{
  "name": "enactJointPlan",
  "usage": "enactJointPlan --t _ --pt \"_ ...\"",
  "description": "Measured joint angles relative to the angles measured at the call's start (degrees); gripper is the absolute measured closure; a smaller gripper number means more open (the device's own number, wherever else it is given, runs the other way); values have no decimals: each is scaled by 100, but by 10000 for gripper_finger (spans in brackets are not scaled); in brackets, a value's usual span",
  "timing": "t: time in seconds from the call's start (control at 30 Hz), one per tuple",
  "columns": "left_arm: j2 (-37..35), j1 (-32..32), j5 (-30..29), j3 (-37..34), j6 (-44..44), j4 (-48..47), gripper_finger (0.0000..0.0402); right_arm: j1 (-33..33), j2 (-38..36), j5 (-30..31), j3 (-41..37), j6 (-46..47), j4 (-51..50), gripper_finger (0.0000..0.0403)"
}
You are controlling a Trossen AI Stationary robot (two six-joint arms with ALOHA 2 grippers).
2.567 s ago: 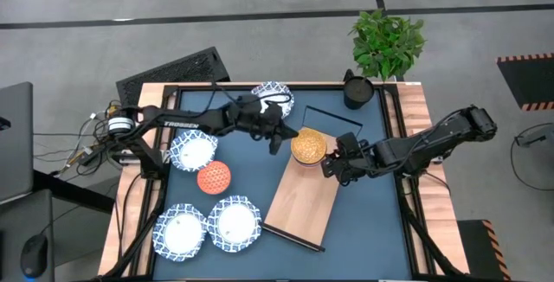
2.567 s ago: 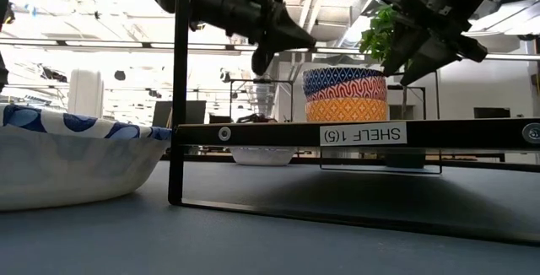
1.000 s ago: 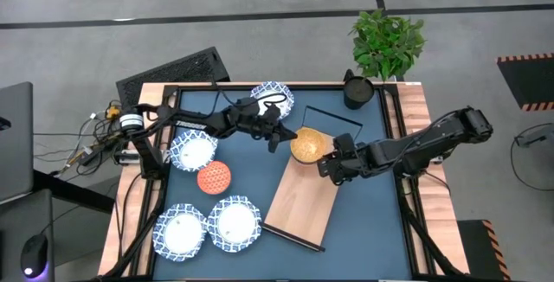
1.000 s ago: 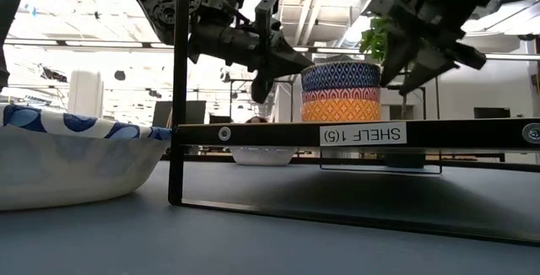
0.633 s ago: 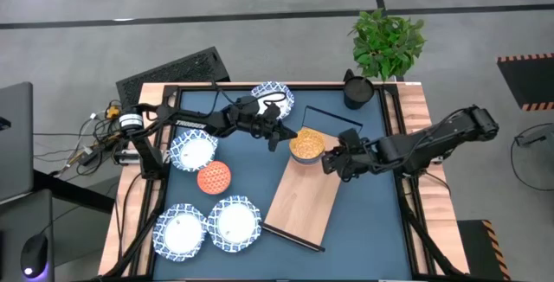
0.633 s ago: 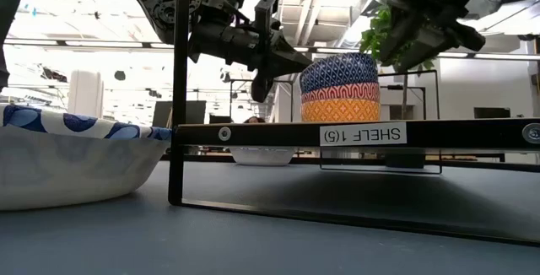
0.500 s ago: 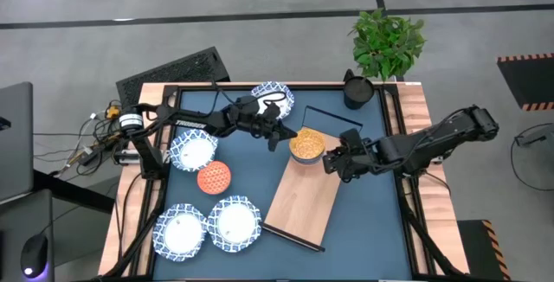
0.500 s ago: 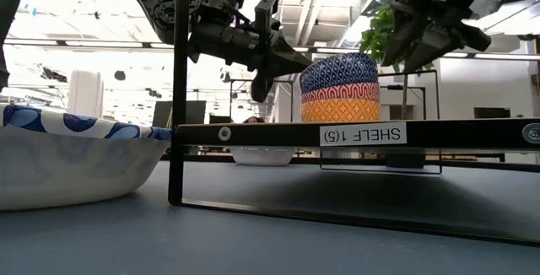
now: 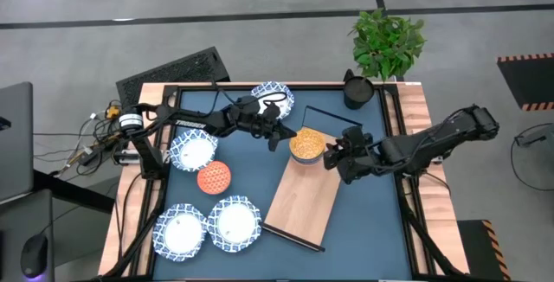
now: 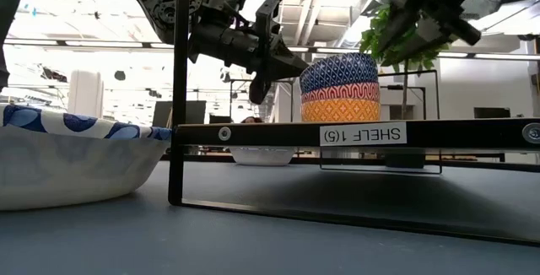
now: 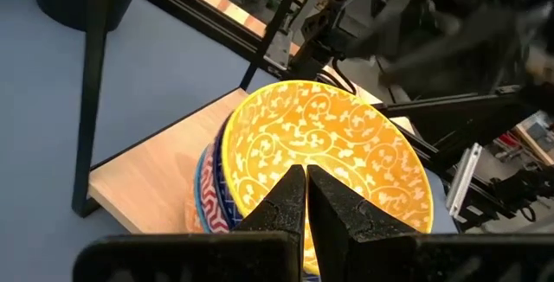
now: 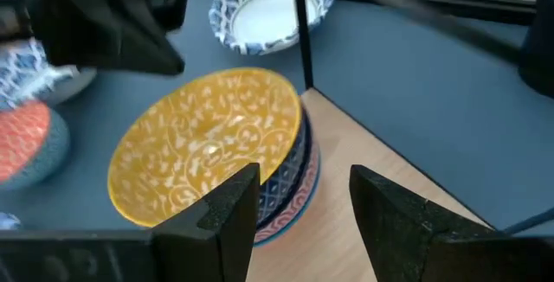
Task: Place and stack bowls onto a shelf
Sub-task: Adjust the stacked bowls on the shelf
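The stack of bowls (image 9: pixel 306 145) fills the far end of the shelf (image 9: pixel 301 202); the near stretch of its board lies bare. The left gripper (image 9: pixel 275 139), jaws closed, hangs just beside the stack on one side, and the right gripper (image 9: pixel 333 157), jaws spread, sits close on the other, so the stack is hemmed in from both flanks. A red-orange bowl (image 9: pixel 214 178) and white bowls (image 9: pixel 208 227) crowd the table (image 9: pixel 372 221) left of the shelf; the blue surface right of it is open.
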Motion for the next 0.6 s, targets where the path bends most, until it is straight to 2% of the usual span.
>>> enactJointPlan --t 0.3,0.6 --pt "-2 -6 -19 0 -38 -2 401 -195 334 -365 0 -113 39 196" --pt "-2 -29 -24 0 -38 -2 401 -173 300 -324 0 -190 238 196"
